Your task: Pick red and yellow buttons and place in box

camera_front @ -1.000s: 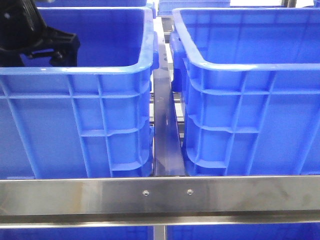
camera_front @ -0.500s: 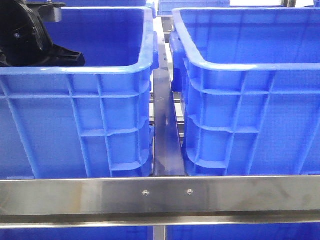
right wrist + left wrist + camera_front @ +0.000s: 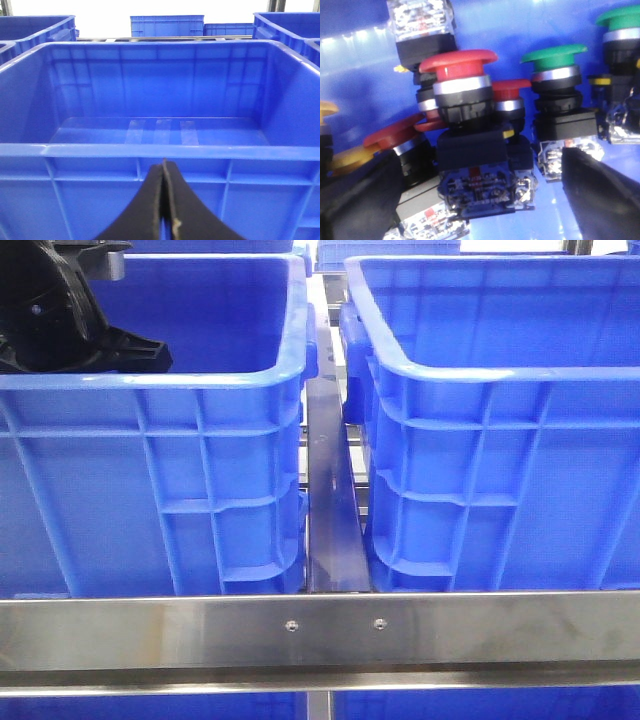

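Left pincer (image 3: pixel 480 200) splayed astride red button (image 3: pixel 462 95).

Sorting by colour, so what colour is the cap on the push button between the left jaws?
Red, on the mushroom-capped push button; clearest in the left wrist view.

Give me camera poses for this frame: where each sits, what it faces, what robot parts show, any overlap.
Front: behind a steel rail, facing forward at two blue crates side by side; left arm dips into the left crate.
Left wrist: inside that crate, close on red, green and yellow buttons; open end effector straddles the red one.
Right wrist: outside an empty-looking crate; shut end effector shows.
Shared: blue crates.
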You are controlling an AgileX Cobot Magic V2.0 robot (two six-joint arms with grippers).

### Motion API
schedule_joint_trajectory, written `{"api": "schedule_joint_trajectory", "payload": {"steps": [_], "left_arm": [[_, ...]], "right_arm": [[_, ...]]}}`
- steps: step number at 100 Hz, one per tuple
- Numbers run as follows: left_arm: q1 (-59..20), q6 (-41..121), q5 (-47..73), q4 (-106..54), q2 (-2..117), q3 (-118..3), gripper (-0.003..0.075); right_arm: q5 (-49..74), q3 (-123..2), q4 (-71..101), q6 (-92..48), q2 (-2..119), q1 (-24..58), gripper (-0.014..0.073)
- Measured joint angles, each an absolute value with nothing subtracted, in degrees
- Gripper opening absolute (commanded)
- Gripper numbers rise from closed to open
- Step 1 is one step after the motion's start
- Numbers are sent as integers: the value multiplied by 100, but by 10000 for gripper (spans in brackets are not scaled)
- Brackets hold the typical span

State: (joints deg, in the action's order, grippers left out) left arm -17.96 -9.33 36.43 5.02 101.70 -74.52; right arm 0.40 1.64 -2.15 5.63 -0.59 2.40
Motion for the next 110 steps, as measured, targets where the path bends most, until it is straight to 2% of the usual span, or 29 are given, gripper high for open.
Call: {"api": "schedule_joint_trajectory", "payload": {"steps": [8,30,41,76,110], "left_arm": [[-1796,-933,3643,501,10170,-7452,459],[-1796,-933,3669,501,10170,-7452,174],[-1796,-933,3680,501,10170,-7452,96],[-1818,-933,3753,501,10061,-7452,83],[-2189,-677,4230,588,8797,-7452,83]], "right_arm": [[40,164,-215,563,-59,240,-68],[40,164,-215,563,-59,240,-68],[40,164,-215,563,-59,240,-68],[40,164,-215,563,-59,240,-68],[40,164,-215,563,-59,240,-68]]}}
